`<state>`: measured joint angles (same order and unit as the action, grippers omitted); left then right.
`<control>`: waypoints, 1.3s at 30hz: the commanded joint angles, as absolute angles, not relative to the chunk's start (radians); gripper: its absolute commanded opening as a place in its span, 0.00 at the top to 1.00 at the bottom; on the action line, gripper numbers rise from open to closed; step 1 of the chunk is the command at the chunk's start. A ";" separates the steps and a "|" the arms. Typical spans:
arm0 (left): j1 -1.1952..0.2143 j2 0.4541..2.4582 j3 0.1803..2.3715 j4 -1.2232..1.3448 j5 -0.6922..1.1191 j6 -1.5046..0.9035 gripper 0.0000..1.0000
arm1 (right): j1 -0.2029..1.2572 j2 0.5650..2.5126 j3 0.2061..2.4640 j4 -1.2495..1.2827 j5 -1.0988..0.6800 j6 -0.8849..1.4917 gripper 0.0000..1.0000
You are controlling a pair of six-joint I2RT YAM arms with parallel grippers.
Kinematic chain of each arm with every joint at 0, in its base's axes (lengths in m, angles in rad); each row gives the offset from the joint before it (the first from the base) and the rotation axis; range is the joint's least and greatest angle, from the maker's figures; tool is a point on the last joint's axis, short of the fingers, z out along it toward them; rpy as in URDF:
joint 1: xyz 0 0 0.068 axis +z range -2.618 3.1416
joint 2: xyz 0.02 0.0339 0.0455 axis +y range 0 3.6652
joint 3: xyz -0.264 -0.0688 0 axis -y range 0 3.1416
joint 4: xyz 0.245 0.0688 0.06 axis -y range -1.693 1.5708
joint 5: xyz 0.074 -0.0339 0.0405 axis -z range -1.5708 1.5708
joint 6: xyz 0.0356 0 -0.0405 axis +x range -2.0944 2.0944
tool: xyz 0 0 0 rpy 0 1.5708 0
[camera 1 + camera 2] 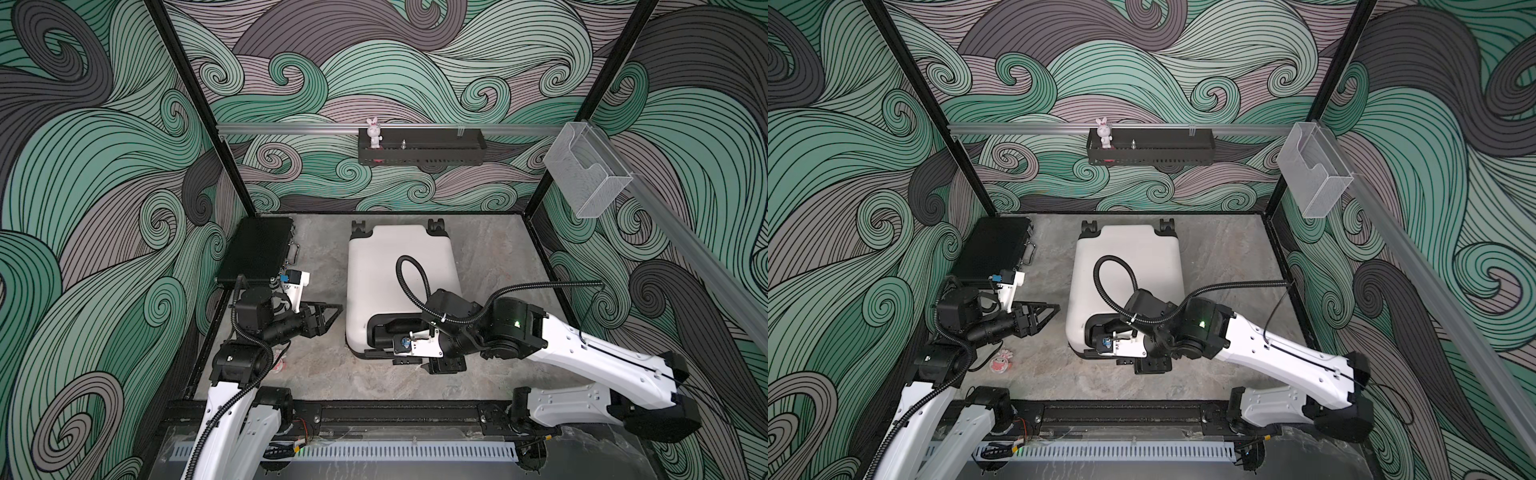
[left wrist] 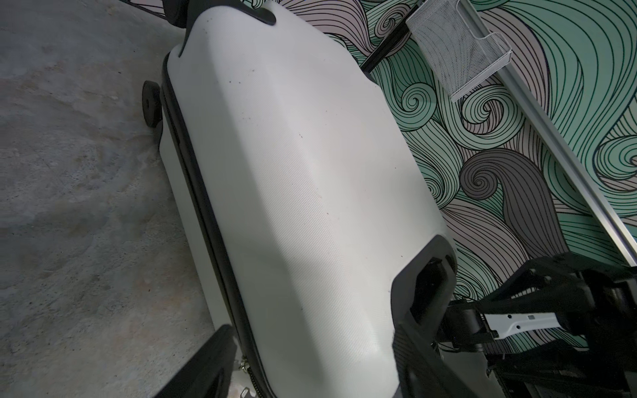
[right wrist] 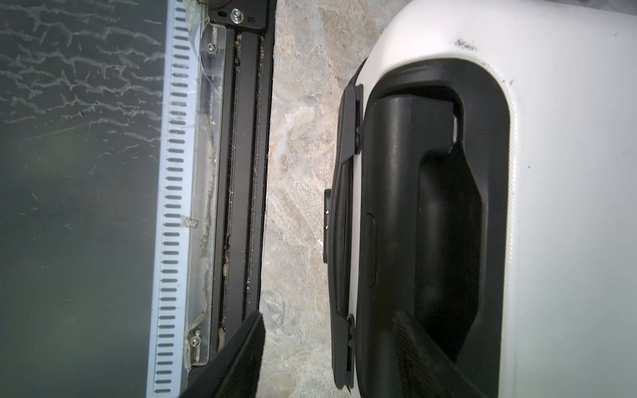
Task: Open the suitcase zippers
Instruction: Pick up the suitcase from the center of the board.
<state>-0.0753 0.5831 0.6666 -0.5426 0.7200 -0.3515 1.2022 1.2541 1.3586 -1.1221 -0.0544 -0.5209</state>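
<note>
The white suitcase point(image 1: 403, 266) point(image 1: 1129, 266) lies flat mid-table, wheels at the far end and black handle panel point(image 1: 386, 328) point(image 3: 448, 224) at the near end. Its black zippers point(image 2: 193, 165) run round the side seam, with small metal pulls point(image 2: 245, 365) near the near left corner. My left gripper point(image 1: 332, 318) point(image 2: 310, 334) is open just left of that corner, level with the seam. My right gripper point(image 1: 390, 348) point(image 3: 327, 315) is open at the near end. One of its fingers point(image 3: 413, 344) reaches into the handle recess, while its mate is over the bare table outside the case.
A flat black briefcase point(image 1: 257, 249) lies at the far left, beside my left arm. A small pink object point(image 1: 1000, 359) sits on the table near the left arm's base. On the back wall hangs a black shelf point(image 1: 419, 160) with a rabbit figure point(image 1: 374, 133). A white mesh holder point(image 1: 586, 174) hangs at the right.
</note>
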 commanded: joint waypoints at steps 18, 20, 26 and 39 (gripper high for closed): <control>-0.081 0.574 0.656 -0.554 0.691 -0.347 0.26 | 1.190 1.398 1.353 -1.016 0.009 -0.524 0.43; -0.081 0.573 0.655 -0.554 0.690 -0.348 0.26 | 1.176 1.410 1.356 -1.014 -0.004 -0.520 0.43; -0.081 0.566 0.652 -0.552 0.685 -0.347 0.26 | 1.141 1.442 1.346 -1.013 -0.026 -0.536 0.46; -0.081 0.567 0.649 -0.545 0.686 -0.347 0.27 | 1.102 1.428 1.316 -0.953 -0.152 -0.607 0.68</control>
<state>-0.0753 0.5762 0.6502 -0.5423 0.6907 -0.3511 1.1149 1.4460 1.3342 -0.9588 -0.0742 -0.5884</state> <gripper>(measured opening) 0.731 0.331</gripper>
